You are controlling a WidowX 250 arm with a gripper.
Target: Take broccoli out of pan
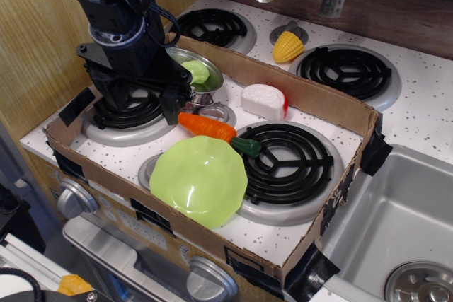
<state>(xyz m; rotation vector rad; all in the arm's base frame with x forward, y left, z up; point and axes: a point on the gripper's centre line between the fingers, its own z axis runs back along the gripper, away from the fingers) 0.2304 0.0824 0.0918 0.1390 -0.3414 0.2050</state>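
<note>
The broccoli [197, 73] is a small light-green lumpy floret lying inside the pan [205, 94], a small shiny steel pot at the back left of the boxed stove area. My black gripper [144, 102] hangs just left of and in front of the pan, above the left front burner. Its jaws stand wide apart with nothing between them. The right finger [171, 106] is close to the pan's left rim and hides part of it. The broccoli is free of the gripper.
An orange carrot [207, 126] with a dark green tip lies in front of the pan. A lime-green scalloped plate [199, 180] sits at the front. A white and red toy [263, 101], a corn cob [287, 47], cardboard walls [304, 95] and a sink [396, 224] surround the area.
</note>
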